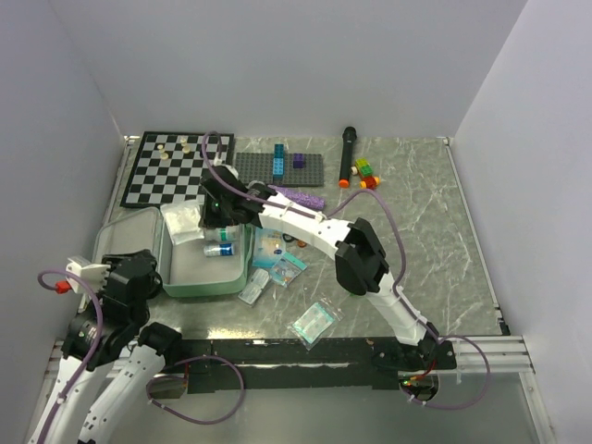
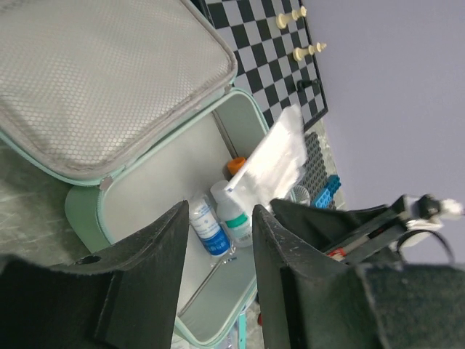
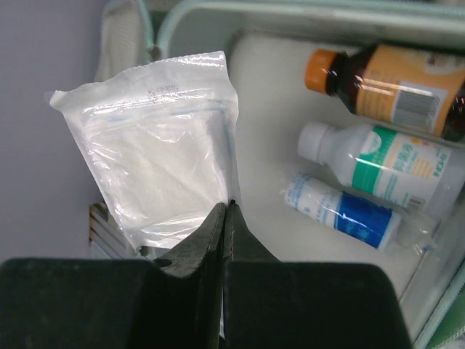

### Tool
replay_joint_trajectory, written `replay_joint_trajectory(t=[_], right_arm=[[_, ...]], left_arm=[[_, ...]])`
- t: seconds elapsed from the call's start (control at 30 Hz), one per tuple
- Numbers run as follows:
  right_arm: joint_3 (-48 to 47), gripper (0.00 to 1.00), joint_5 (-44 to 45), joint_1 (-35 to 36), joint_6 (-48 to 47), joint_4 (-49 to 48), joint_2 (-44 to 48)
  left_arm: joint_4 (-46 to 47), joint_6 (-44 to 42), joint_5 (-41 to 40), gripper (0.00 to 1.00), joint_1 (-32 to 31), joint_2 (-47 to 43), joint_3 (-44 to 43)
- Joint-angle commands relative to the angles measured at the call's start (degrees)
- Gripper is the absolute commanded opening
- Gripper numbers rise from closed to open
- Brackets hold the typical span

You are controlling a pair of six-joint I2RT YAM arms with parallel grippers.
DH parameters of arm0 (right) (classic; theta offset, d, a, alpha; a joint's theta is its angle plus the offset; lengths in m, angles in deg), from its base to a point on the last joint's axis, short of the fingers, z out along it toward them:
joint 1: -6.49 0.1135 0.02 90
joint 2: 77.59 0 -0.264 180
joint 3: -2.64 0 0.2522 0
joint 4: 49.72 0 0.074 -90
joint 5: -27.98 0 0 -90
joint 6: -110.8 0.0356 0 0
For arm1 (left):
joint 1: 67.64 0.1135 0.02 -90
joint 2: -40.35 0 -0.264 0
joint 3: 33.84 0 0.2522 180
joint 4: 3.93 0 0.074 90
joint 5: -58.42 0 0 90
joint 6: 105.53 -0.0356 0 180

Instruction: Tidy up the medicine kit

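Note:
The mint-green medicine kit [image 1: 215, 287] lies open at the left of the table, its mesh-lined lid [image 2: 109, 80] folded back. Inside the base lie a brown bottle with an orange cap [image 3: 392, 83], a white bottle with a green label [image 3: 385, 163] and a blue-labelled wrapped roll [image 3: 349, 214]. My right gripper [image 3: 227, 207] is shut on the lower edge of a clear sealed packet [image 3: 160, 153], which it holds above the kit's far part [image 1: 182, 222]. My left gripper [image 2: 221, 240] hovers open at the kit's near left side, with nothing between its fingers.
A chessboard [image 1: 176, 166] with a few pieces and a grey studded plate [image 1: 277, 166] lie behind the kit. A purple piece [image 1: 301, 197] and a black microphone [image 1: 348, 153] are further right. Several small packets [image 1: 314, 324] lie on the table beside the kit's right edge.

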Motion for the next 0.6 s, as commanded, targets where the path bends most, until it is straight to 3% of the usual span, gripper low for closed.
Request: replay_joint_trajectory(t=[0.0, 0.4, 0.57], right_arm=[[-1.43, 0.0, -0.17, 0.73, 4.18, 1.81, -1.57], [-3.27, 0.02, -5.79, 0.91, 3.83, -0.04, -5.26], [-3.54, 0.37, -7.03, 0.91, 2.43, -1.8, -4.56]], left_arm=[[-2.7, 3.07, -3.11, 0.45, 0.15, 0.07, -2.26], [-3.14, 4.04, -1.97, 0.47, 0.15, -0.37, -0.86], [-2.53, 3.42, -1.62, 0.48, 0.15, -0.81, -0.51]])
